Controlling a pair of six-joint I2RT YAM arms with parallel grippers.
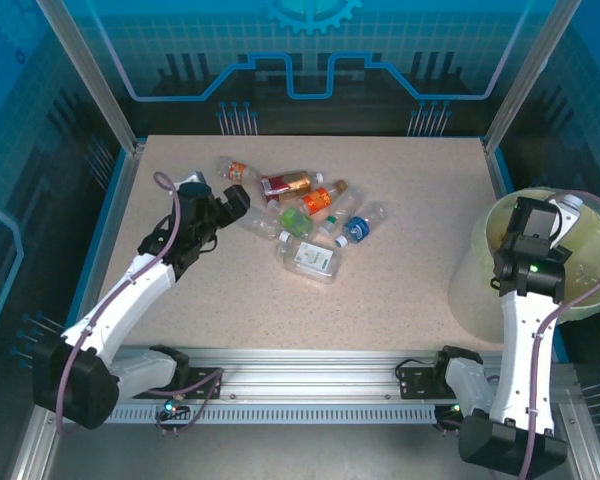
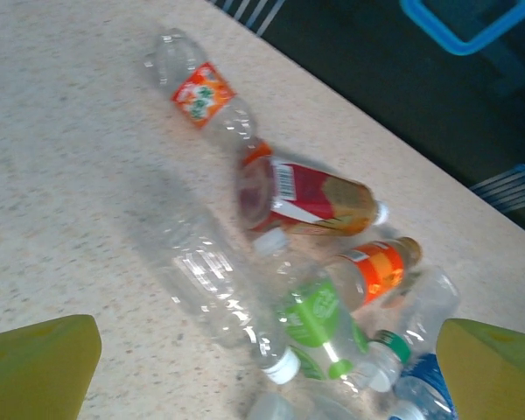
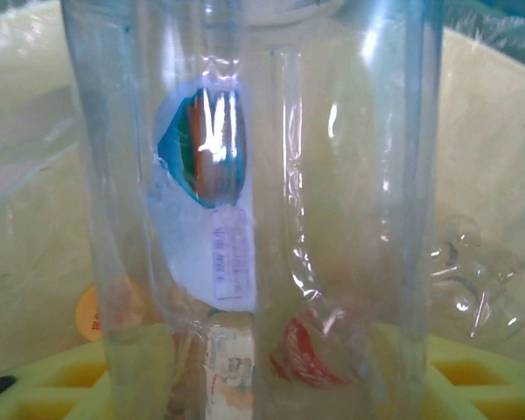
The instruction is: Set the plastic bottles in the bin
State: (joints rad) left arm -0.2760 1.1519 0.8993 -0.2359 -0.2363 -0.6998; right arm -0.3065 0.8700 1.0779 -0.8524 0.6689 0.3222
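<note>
The speckled beige table [image 1: 400,300] carries everything except the bin [image 1: 470,290], a round bucket lined with a pale yellow-green bag that stands at the table's 3 o'clock edge.

The right arm [image 1: 525,340] rises from its base at 5 o'clock and reaches over the bin's rim. The right gripper [image 1: 548,215] hangs above the bin's opening. A clear bottle [image 3: 332,175] with a blue and white label stands between its fingers, close against the right wrist camera. I cannot tell whether the jaws are pressing on it or only flanking it. Behind it, down in the liner [image 3: 499,131], lie a crumpled clear bottle [image 3: 472,289] at 4 o'clock and a red-labelled bottle [image 3: 311,354] at 6 o'clock.

The left arm [image 1: 120,300] stretches from 7 o'clock toward the pile. The left gripper [image 1: 230,207] is spread wide and holds nothing, its yellow fingers [image 2: 35,363] well apart at the bottom corners of the left wrist view.

The loose bottles lie just past the table's centre, toward 12 o'clock. At 6 o'clock of the pile is a squarish clear bottle [image 1: 312,260]. A plain clear bottle [image 1: 260,222] lies just beside the left gripper. A red-labelled bottle [image 1: 287,184] sits at 12 o'clock, an orange-banded bottle [image 1: 323,198] next to it, a green-labelled bottle [image 1: 295,218] in the middle and a blue-labelled bottle [image 1: 358,227] at 3 o'clock. A small orange-labelled bottle [image 1: 235,170] lies apart at 10 o'clock.
</note>
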